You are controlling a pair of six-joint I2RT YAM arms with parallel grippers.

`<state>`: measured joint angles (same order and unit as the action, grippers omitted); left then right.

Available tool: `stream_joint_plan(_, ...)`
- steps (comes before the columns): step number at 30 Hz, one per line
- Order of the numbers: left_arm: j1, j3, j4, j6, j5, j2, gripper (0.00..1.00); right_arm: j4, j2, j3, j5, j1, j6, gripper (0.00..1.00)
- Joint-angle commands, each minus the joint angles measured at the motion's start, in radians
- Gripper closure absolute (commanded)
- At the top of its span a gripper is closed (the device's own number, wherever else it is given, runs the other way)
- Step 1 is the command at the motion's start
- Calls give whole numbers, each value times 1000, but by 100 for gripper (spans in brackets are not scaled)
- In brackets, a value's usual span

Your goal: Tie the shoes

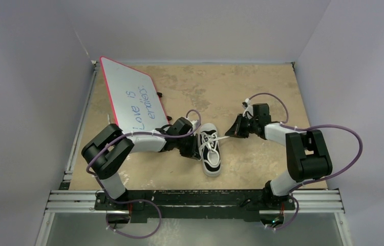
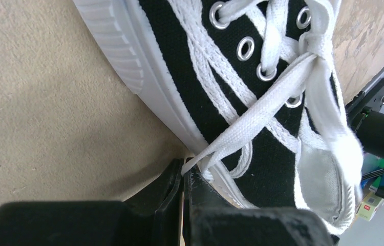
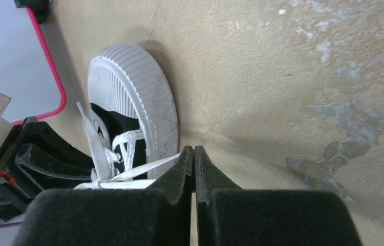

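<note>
Closest to the overhead camera is the aluminium rail that carries both arm bases. Beyond it, near the middle of the table, the small black canvas sneaker with white stripes and white rubber sole lies with its toe away from me. The left gripper sits tight against the sneaker's left side and the right gripper just off its right, with one of the long white laces stretched across to it. From the left wrist I see the left gripper clamped on the very tip of a lace, which rises to a half knot over the eyelets. From the right wrist, the right gripper is likewise pinched shut on the other lace beside the ribbed toe cap. My worry is how little lace each grip has: I think a firm pull could strip either end free. The shoe looks light, so I judge an uneven pull would drag or spin it rather than tighten the knot. The tan tabletop is worn and blotched with pale patches, plain grey walls close in three sides, and a red-framed whiteboard with blue handwriting lies at far left, close to the left arm.
</note>
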<state>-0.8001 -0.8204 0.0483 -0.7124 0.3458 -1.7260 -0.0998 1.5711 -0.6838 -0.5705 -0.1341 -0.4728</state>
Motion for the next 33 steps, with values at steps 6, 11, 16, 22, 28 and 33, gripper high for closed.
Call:
stream_joint_plan(6,-3,128,224,-31,-235,-5,100,-43,0,21,106,39,43,100)
stream_joint_plan(11,-8,169,184,-50,-229,-3,100,-69,33,34,97,45,47,100)
stream_joint_plan(16,-21,168,176,-56,-257,27,100,-59,29,32,111,47,41,100)
stream_joint_plan(22,-20,92,208,-22,-178,42,91,35,-37,-48,104,37,103,90)
stream_joint_plan(28,-17,49,270,-36,-258,203,61,283,-199,-167,92,31,234,50)
stream_joint_plan(33,-17,-1,357,-3,-288,358,56,470,-320,-210,142,33,294,43)
